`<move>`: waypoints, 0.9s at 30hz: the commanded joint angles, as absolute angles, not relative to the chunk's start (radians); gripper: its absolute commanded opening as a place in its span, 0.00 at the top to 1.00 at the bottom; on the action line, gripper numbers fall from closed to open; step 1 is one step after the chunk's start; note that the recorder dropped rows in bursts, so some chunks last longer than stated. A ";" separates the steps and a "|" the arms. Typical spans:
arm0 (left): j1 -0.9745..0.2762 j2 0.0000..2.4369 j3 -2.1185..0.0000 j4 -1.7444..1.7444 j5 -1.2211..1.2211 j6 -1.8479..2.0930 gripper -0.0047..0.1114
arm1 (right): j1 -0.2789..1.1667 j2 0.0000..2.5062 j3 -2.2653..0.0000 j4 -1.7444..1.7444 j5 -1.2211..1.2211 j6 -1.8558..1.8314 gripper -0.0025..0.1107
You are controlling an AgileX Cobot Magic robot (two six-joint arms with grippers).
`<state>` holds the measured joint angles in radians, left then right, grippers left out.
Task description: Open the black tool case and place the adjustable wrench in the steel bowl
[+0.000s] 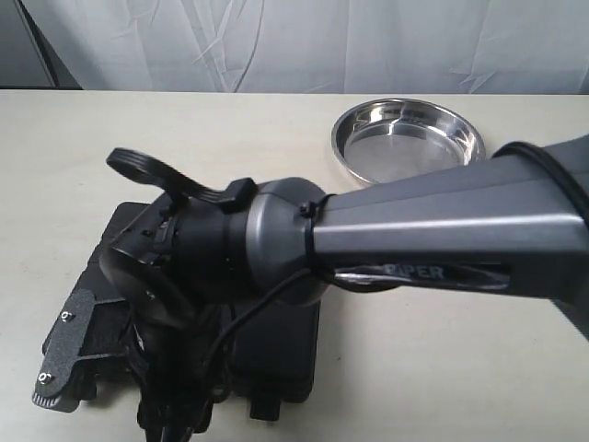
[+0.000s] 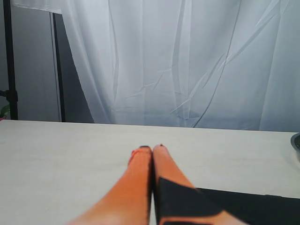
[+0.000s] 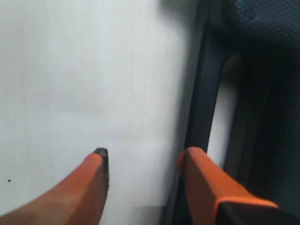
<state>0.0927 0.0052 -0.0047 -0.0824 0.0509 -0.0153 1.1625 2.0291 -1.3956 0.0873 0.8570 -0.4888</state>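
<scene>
The black tool case (image 1: 285,359) lies flat and closed at the near left of the table, largely covered by my right arm (image 1: 442,230), which reaches across it. In the right wrist view my right gripper (image 3: 145,154) is open. One finger is over bare table and the other is over the case's edge (image 3: 201,108) beside the handle cut-out. The steel bowl (image 1: 408,140) stands empty at the back right. My left gripper (image 2: 152,148) is shut on nothing, high over bare table. The adjustable wrench is hidden.
A white curtain (image 2: 187,61) hangs behind the table's far edge. The bowl's rim (image 2: 296,140) just shows at the side of the left wrist view. A grey speckled strip (image 1: 64,350) on my right arm's wrist shows in front of the case's left side.
</scene>
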 commanded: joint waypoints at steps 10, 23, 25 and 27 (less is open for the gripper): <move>0.088 0.000 0.000 -0.084 0.049 -0.016 0.96 | 1.165 2.074 -1.401 0.071 0.834 -0.488 0.97; 0.088 0.000 0.000 -0.084 0.051 -0.016 0.96 | 1.165 2.058 -1.401 0.049 0.852 -0.491 0.97; 0.088 0.000 0.000 -0.084 0.051 -0.016 0.96 | 1.165 2.056 -1.401 0.051 0.852 -0.491 0.97; 0.088 0.000 0.000 -0.084 0.051 -0.016 0.96 | 1.165 2.048 -1.403 0.053 0.852 -0.491 0.97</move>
<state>0.0927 0.0052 -0.0047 -0.0824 0.0509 -0.0153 1.1614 2.0407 -1.4102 0.0249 0.8417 -0.4870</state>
